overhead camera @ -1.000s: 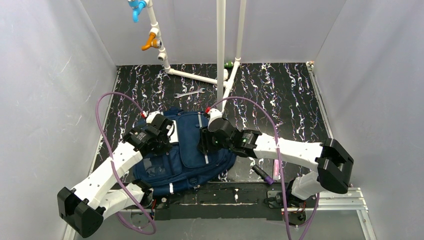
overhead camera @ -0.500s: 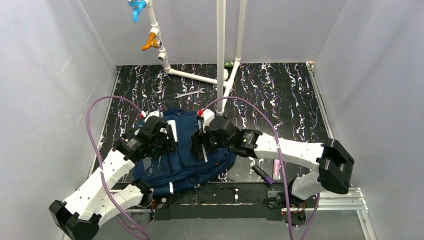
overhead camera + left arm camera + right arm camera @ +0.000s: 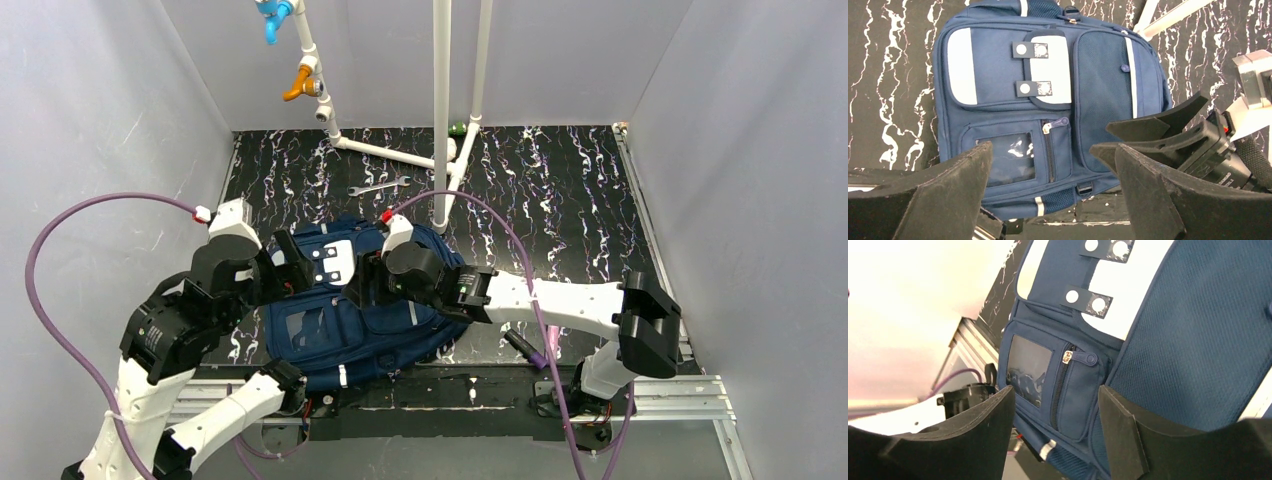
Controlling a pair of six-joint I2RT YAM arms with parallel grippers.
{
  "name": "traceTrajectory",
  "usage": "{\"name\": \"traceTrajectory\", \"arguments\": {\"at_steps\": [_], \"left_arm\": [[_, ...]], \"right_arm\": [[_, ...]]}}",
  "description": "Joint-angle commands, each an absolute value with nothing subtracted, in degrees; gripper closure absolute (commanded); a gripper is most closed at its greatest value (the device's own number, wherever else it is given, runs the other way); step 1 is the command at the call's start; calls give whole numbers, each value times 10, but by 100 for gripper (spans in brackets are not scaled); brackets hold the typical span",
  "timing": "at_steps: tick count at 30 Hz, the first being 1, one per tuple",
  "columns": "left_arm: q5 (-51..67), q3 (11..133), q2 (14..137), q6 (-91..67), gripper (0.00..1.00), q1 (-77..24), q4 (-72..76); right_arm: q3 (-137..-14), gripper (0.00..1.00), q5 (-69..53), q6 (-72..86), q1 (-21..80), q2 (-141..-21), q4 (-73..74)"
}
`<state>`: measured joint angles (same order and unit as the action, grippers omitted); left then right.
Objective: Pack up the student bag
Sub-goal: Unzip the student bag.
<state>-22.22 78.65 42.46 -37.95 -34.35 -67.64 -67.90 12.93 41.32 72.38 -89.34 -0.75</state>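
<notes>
Item: student bag [image 3: 1098, 90], lay flat on the counter [image 3: 893, 75] beneath both pincers. Left pincer [image 3: 1053, 147]: jaws apart, empty. Right pincer [image 3: 1055, 390]: apart, empty. Risk: pinching fabric beside the zip pull [image 3: 1058, 122] could drag the bag.

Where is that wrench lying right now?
In the top view, the wrench lies on the table beyond the backpack, just left of the upright white pipes.

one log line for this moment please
backpack: lying front up | left tool: open, empty, facing backpack | right tool: open, empty, above backpack
</notes>
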Motion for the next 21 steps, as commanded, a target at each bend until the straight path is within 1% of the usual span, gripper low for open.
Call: {"name": "traceTrajectory", "arguments": {"at_steps": [1, 3, 6, 9, 13, 16, 21], "left_arm": [[-242, 792, 423, -374, 8, -345, -716], [-234, 789, 420, -376, 8, -345, -714], [-215, 784, 416, -379, 8, -345, -707], [-199, 775, 409, -381, 8, -344, -703], [-193, 771, 400, -377, 8, -345, -701], [-188, 775, 399, -372, 8, -345, -699], [-179, 784, 403, -368, 7, -345, -695]], "right_arm": [[-667, 30, 206, 600, 738, -905, -31], [-633, 32, 201, 635, 739, -913, -106], [-640, 34, 196, 654, 738, -939, -130], [-630, 49, 181, 678, 738, -955, -169], [-624, 56, 188, 710, 739, -972, -161], [-609, 56, 193, 733, 739, -983, -178], [-618, 57, 203, 747, 738, -1010, -180]]}}
